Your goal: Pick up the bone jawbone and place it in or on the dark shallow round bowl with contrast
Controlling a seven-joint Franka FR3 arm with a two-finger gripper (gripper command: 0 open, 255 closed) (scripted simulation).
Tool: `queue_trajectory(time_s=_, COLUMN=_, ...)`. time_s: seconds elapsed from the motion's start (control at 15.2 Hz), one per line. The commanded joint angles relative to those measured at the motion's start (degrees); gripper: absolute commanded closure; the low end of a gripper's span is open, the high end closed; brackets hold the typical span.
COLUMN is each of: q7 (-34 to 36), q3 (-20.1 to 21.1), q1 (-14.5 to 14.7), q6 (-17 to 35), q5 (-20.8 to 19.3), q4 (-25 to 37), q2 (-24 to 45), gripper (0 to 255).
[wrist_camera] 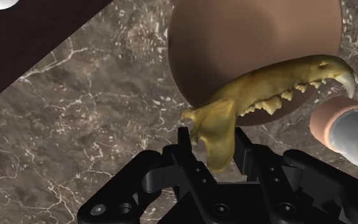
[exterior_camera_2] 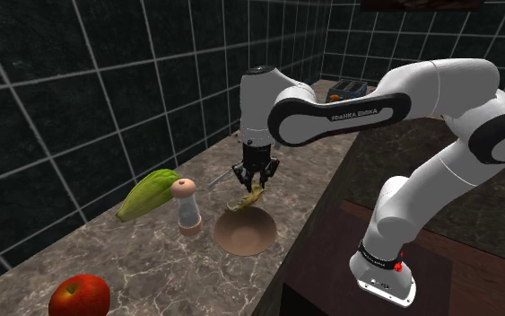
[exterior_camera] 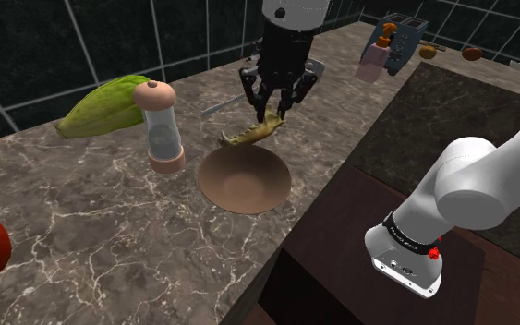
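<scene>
wrist view: the end effector (wrist_camera: 214,143) is closed on the yellowish jawbone (wrist_camera: 266,86), its two black fingers pinching the broad hinge end while the long toothed part sticks out sideways past the grip. the bone hangs across the rim of the brown shallow round bowl (wrist_camera: 247,38), partly above the bowl and partly above the marbled worktop (wrist_camera: 75,114). in the shoulder view it slopes down from the fingers towards the bowl's far edge, and i cannot tell whether its low tip is clear of the worktop. the main risk, as i judge it, comes from that off-centre hold: so much of the bone lies to one side of the fingers that it could pivot in the pinch during a move, or slide out if the hold on the thin, uneven plate of bone is slight. a release from here would likely lay it across the rim, where it might tip out onto the worktop rather than settle inside, so the end effector probably needs to come further over the bowl's middle first. the pink-capped clear shaker (wrist_camera: 346,130) stands just beside the bowl and close to the toothed tip; a swing or a turn of the wrist towards it could knock it over. a low carry could also catch the tip on the rim and push the bowl along.
</scene>
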Motion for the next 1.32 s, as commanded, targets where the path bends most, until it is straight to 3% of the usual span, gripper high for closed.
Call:
queue_trajectory(time_s=0.0, q7=2.49, q3=1.77, q1=1.09, q6=-0.01, q5=0.98, q4=-0.61, q2=-0.83, gripper=255)
queue_trajectory(time_s=1.25, q7=5.09, q3=5.33, q1=2.39, q6=11.11, q5=2.5, q4=-10.65, q2=0.09, gripper=255)
